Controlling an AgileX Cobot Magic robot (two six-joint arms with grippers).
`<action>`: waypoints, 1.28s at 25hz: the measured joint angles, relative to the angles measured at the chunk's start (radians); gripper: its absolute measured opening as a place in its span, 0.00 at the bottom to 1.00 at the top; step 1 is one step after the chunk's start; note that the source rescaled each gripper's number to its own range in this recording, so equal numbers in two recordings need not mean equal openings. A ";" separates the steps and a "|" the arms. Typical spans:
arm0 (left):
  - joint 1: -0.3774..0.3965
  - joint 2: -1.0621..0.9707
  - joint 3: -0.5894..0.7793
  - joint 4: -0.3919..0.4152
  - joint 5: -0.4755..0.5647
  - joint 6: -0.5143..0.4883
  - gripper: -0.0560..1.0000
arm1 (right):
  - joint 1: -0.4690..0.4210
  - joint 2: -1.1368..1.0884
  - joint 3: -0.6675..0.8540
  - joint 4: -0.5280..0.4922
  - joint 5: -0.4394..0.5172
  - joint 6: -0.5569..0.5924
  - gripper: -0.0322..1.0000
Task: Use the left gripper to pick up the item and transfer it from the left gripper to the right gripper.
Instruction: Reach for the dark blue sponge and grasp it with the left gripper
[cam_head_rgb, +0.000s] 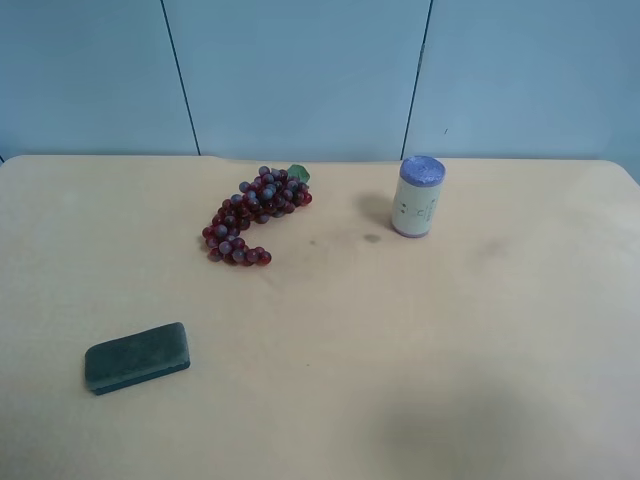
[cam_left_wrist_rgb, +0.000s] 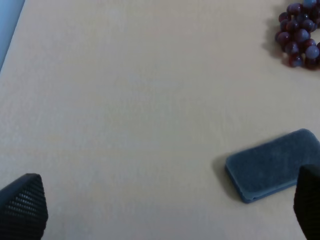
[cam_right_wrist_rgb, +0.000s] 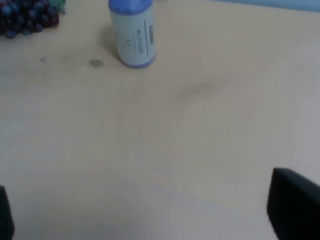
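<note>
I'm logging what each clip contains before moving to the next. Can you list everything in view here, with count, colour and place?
flat dark green rectangular block with rounded corners: one, dark green, lying flat at the exterior high view's lower left, apart from the rest.
bunch of red-purple grapes with a green leaf: one, red-purple, on the far part of the table.
white cylindrical can with a purple lid: one, white and purple, upright, at the grapes' right in the exterior high view.
pale tan table: one, bearing all three.
pale blue panelled wall: behind the table.
left gripper: one, black, open, empty, the block near one finger.
right gripper: one, black, open, empty, over bare table.
</note>
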 joint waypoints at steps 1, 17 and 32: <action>0.000 0.000 0.000 0.000 0.000 0.000 1.00 | 0.000 0.000 0.000 0.000 0.000 0.000 1.00; 0.000 0.021 0.000 0.000 0.000 0.000 1.00 | 0.000 0.000 0.000 0.000 0.000 0.001 1.00; -0.108 0.740 -0.231 0.012 -0.011 0.299 1.00 | 0.000 0.000 0.000 0.000 0.000 0.001 1.00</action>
